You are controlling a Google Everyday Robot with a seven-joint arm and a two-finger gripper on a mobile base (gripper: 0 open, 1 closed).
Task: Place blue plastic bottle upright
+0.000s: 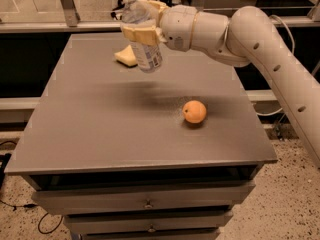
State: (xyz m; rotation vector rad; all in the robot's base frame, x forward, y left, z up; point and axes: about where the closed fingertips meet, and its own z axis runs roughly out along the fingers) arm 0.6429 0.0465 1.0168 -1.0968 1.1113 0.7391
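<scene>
Hand (141, 32) clamped round the blue plastic bottle (149, 56), cap-up, slightly tilted, in the air over the table's (100, 134) far side; let go this high or tilted and it likely topples toward the orange (194, 111)

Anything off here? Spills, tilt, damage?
No spill or damage shows. One thing is askew: the bottle, clamped in the gripper above the far side of the table, leans cap-left rather than upright and hangs clear of the top. The orange and a yellow lump sit apart on the table.
</scene>
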